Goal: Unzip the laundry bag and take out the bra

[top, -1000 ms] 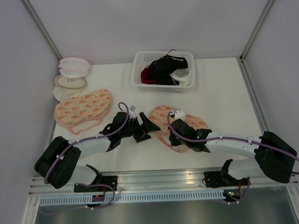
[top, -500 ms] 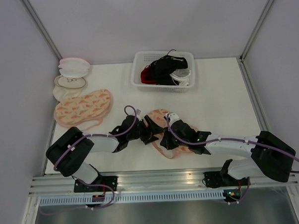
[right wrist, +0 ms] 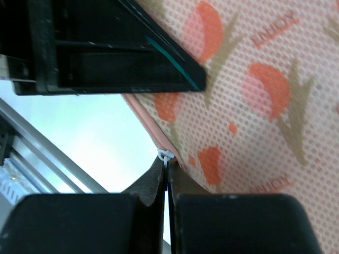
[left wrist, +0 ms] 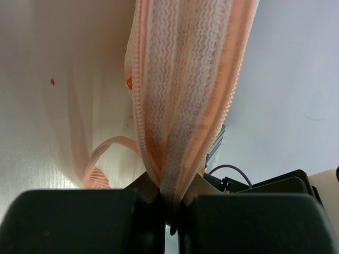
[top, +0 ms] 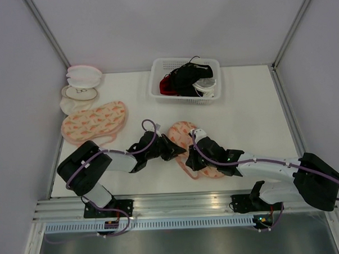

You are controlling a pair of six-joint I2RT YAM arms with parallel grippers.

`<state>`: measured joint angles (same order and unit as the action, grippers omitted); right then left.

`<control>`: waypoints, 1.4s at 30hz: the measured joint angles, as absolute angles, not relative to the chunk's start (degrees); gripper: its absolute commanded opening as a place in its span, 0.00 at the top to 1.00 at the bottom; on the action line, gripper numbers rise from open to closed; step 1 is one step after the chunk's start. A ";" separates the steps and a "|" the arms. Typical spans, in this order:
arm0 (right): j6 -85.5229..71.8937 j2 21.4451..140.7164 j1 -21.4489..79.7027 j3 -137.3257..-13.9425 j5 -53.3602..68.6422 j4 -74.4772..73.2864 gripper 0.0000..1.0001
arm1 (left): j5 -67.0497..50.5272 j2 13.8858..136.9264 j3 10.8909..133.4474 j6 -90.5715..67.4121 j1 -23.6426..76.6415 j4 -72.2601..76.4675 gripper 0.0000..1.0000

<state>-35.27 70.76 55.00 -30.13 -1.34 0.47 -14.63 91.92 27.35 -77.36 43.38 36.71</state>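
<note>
Left tool (left wrist: 169, 211) pinches laundry bag (left wrist: 185, 106) rim; basket (top: 159, 82) holds garments (top: 185, 78).

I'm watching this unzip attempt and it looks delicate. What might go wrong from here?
The right hand pinches only a tiny white zipper pull; it may slip out when pulled. The left hand clamps just the zipped edge of the laundry bag, so the fabric could slide free and the whole bag would drag rather than unzip. Both arms crowd together at the bag in the top view and might collide.
</note>
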 measured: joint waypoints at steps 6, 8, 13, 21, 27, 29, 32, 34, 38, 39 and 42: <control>-35.62 69.95 55.00 -30.83 -3.22 -4.62 1.00 | -13.52 90.76 27.35 -77.34 41.50 35.68 0.98; -35.99 68.75 55.00 -30.81 -3.66 -6.22 1.00 | -13.50 90.43 27.35 -77.32 40.16 35.51 0.98; -36.42 66.00 55.00 -30.79 -4.78 -9.69 1.00 | -13.63 89.82 27.35 -77.08 36.64 34.89 0.98; -38.15 67.13 55.05 -30.94 -11.27 -16.75 1.00 | -18.39 90.52 31.24 -73.10 31.68 30.59 0.98; -38.59 68.84 54.98 -31.05 -13.91 -18.59 1.00 | -25.61 97.12 41.91 -66.41 28.93 25.74 0.87; -38.50 68.10 54.96 -31.03 -13.87 -18.33 1.00 | -28.03 100.09 45.58 -64.29 28.73 25.36 0.44; -38.11 66.81 54.96 -31.03 -13.50 -17.52 1.00 | -30.02 102.26 47.40 -62.89 28.60 25.80 0.06; -37.69 66.50 54.96 -31.05 -13.04 -16.80 1.00 | -30.17 102.21 46.39 -62.81 28.56 26.09 0.00; -36.97 66.61 54.96 -31.05 -11.62 -15.59 1.00 | -29.54 99.59 40.27 -63.05 28.67 26.15 0.00; -36.62 66.74 54.96 -31.05 -10.94 -14.92 0.99 | -29.04 98.37 38.22 -63.33 28.91 26.02 0.00; -35.46 67.33 54.96 -31.03 -7.03 -11.27 1.00 | -27.20 94.32 33.23 -64.73 30.92 25.85 0.00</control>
<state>-35.46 67.33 54.96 -31.03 -7.03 -11.27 -27.20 94.32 33.23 -64.73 30.92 25.85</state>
